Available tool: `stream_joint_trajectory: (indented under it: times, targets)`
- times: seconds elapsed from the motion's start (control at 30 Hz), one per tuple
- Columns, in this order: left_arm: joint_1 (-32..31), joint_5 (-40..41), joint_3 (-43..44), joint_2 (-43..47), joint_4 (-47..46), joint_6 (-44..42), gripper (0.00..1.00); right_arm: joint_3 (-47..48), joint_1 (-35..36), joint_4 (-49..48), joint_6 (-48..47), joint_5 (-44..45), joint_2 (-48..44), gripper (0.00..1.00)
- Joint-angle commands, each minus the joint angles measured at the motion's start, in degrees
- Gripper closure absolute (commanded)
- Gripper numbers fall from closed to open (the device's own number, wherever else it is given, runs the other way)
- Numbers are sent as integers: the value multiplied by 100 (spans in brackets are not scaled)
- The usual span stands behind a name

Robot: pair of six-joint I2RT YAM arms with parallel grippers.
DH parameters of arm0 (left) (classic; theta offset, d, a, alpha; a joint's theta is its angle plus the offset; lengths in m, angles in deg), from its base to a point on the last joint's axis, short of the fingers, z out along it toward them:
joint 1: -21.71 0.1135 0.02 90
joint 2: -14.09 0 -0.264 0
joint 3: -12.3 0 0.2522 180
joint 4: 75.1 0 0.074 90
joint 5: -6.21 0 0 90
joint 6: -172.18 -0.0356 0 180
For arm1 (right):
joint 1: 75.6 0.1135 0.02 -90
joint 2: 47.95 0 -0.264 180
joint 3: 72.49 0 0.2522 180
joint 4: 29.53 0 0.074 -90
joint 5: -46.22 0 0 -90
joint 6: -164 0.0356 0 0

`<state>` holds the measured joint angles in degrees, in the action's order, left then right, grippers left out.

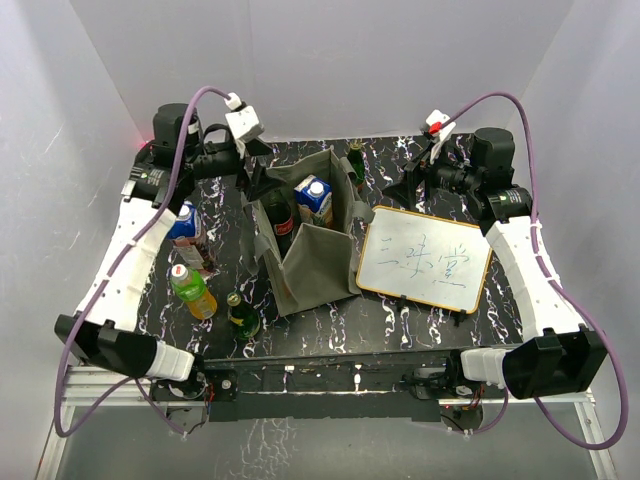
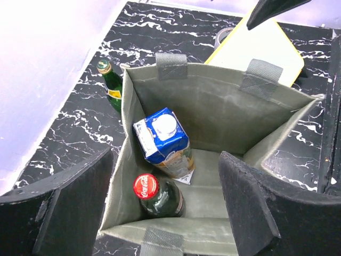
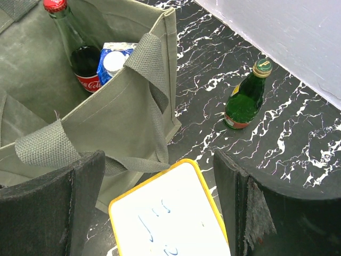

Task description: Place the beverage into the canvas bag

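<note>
The olive-grey canvas bag (image 1: 320, 268) stands open at the table's middle; it also shows in the left wrist view (image 2: 213, 106) and the right wrist view (image 3: 106, 112). Inside it stand a dark cola bottle with a red cap (image 1: 277, 215) (image 2: 154, 194) (image 3: 80, 58) and a blue carton with a white cap (image 1: 314, 198) (image 2: 162, 138) (image 3: 113, 61). My left gripper (image 1: 257, 180) (image 2: 166, 157) hangs open and empty over the bag's left rear rim, above the cola bottle. My right gripper (image 1: 410, 185) (image 3: 159, 157) is open and empty, right of the bag above the whiteboard's far corner.
A yellow-framed whiteboard (image 1: 425, 260) (image 2: 256, 48) (image 3: 170, 218) lies right of the bag. A small green bottle (image 1: 356, 160) (image 2: 112, 85) (image 3: 246, 96) stands behind the bag. Left of the bag stand a blue-topped carton (image 1: 185, 225), a yellow-green drink bottle (image 1: 192, 290) and a dark green bottle (image 1: 241, 315).
</note>
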<state>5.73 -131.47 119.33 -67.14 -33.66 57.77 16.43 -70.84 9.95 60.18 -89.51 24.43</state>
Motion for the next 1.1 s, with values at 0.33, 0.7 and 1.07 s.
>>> stream_joint_trajectory:
  times: [0.33, 0.7, 1.07]
  targets:
    - [797, 2091, -54, 1764, 1190, 566, 19, 567, -12, 672, -197, -73, -158, 15]
    - [2051, 4177, -1208, 2216, 1116, 1342, 3, 544, 34, 797, -138, 228, -143, 15]
    - [2162, 4325, -1661, 1664, 1299, 1430, 3, 369, 48, 684, -112, 267, -164, 15]
